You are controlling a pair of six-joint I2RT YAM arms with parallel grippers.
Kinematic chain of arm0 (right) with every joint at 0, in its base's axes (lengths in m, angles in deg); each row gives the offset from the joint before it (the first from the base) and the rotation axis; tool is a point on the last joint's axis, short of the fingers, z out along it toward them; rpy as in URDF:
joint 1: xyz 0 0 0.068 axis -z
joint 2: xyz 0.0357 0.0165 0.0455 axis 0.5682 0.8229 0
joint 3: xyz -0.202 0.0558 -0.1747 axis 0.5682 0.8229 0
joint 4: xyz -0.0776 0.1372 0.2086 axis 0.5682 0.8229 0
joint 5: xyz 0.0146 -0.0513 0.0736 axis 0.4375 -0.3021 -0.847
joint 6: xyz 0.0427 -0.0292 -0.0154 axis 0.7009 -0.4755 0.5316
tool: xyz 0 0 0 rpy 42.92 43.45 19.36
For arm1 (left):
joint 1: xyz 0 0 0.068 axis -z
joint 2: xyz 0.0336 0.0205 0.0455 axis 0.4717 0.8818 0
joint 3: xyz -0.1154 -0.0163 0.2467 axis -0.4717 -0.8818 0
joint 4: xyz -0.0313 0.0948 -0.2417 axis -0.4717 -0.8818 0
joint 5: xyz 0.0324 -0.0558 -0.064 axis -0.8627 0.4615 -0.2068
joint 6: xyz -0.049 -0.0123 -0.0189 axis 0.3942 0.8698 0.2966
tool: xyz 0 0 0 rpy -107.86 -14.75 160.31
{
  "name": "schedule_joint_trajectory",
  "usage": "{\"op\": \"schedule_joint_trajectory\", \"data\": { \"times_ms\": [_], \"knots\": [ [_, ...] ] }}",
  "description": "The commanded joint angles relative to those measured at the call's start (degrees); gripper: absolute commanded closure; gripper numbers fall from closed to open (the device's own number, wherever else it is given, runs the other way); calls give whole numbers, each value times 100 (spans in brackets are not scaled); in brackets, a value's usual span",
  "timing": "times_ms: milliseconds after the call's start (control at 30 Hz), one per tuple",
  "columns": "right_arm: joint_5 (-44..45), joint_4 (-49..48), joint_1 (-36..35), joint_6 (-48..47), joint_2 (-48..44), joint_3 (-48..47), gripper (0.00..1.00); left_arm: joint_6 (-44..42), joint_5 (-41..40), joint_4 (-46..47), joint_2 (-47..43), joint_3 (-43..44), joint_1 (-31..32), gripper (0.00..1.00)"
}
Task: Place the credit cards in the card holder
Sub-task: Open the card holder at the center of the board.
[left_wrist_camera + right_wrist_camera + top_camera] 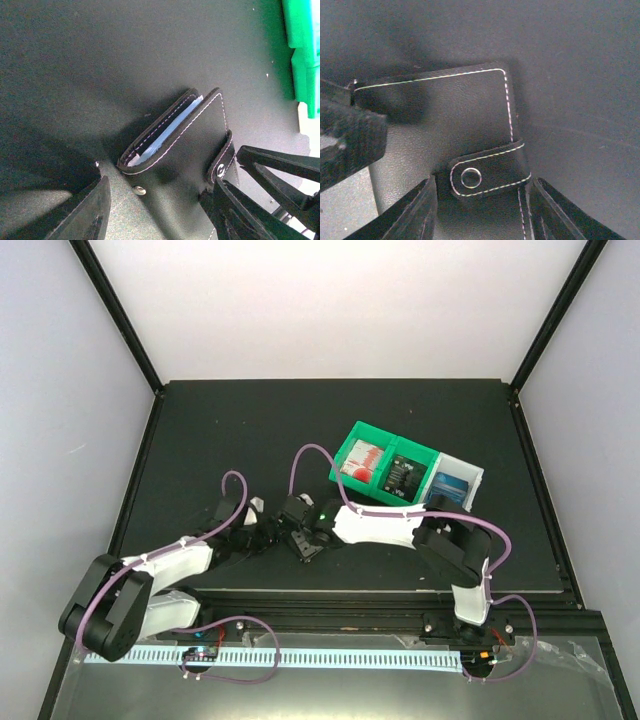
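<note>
The black card holder with white stitching lies on the dark table between both grippers. Its top flap stands slightly ajar over a pale blue credit card tucked inside. The snap tab lies folded over the cover. My left gripper is open, its fingers wide on either side of the holder. My right gripper is open, its fingers astride the tab and low over it. In the top view the two grippers meet and hide the holder.
A green bin holds a red-and-white card and a black printed card. A white bin beside it holds a blue card. The green bin's edge shows in the left wrist view.
</note>
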Motion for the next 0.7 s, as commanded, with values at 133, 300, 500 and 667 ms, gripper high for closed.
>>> {"op": "schedule_joint_trajectory", "data": {
  "times_ms": [133,300,500,667],
  "knots": [
    [-511,-32,340,-208,32,81,60,148,26,120,113,-93,91,43],
    [-606,-151,354,-338,81,98,70,156,38,99,184,-76,131,47],
    [-908,-414,487,-293,5,132,83,-128,-316,-606,215,262,137,49],
    [-1203,-656,637,-148,-138,165,98,-288,-351,-747,447,494,136,50]
  ]
}}
